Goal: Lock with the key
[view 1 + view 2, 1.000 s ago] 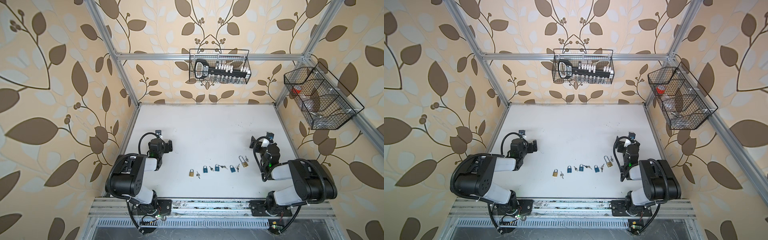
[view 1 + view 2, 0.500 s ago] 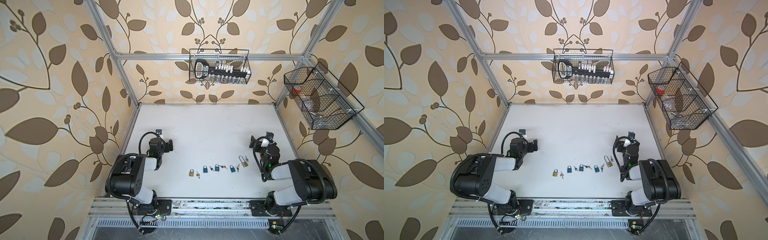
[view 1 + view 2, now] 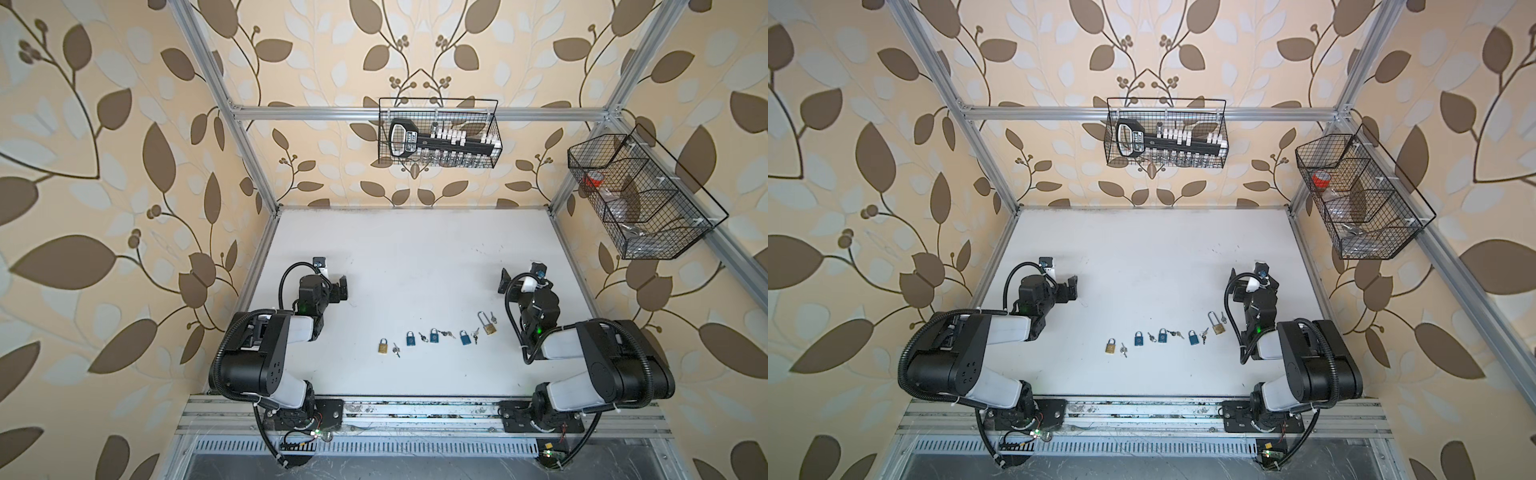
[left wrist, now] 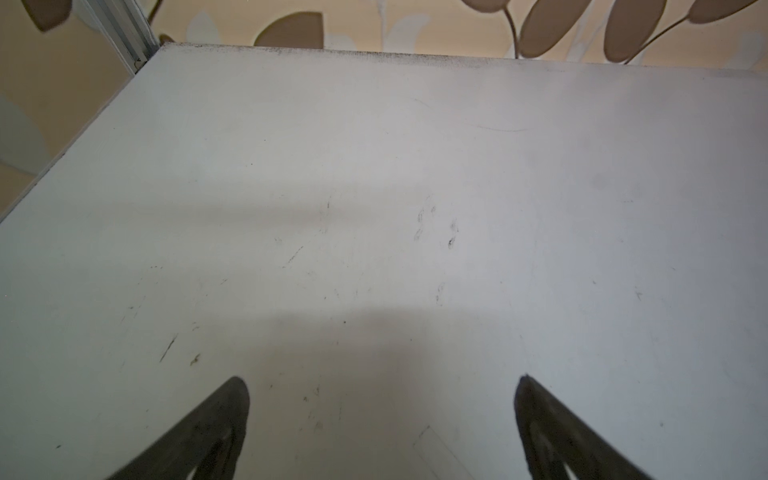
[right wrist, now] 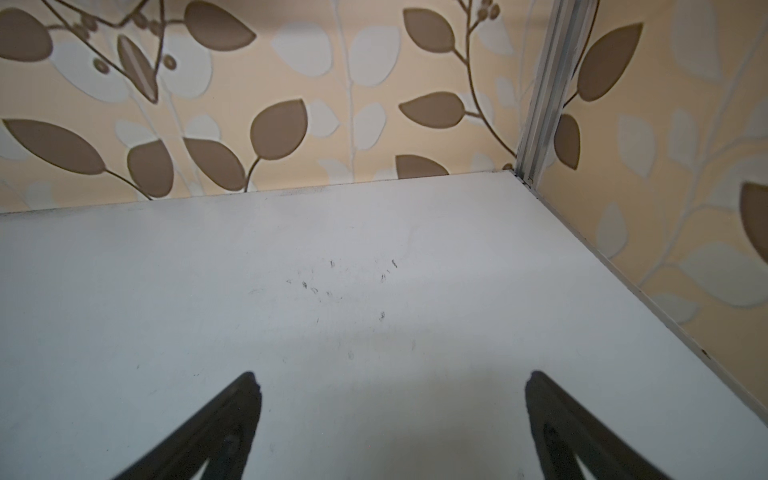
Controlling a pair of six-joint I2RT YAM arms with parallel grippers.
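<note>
Brass and blue padlocks lie in a row on the white worktop (image 3: 415, 257), between the left arm (image 3: 257, 353) and the right arm (image 3: 615, 357), in both top views. From the left we see a small brass padlock (image 3: 382, 346), three blue padlocks (image 3: 434, 336) and a brass padlock with a long loop (image 3: 488, 328). Tiny keys (image 3: 396, 351) lie just beside them, too small for us to tell apart. We cannot tell if any lock is shut. The left jaws and the right jaws stand wide open and hold nothing, well apart from the row. Each wrist view shows bare worktop and dark tips (image 4: 228, 415), cut off at the picture's edge. Wire baskets (image 3: 438, 133) on the walls hold things we cannot make out.
</note>
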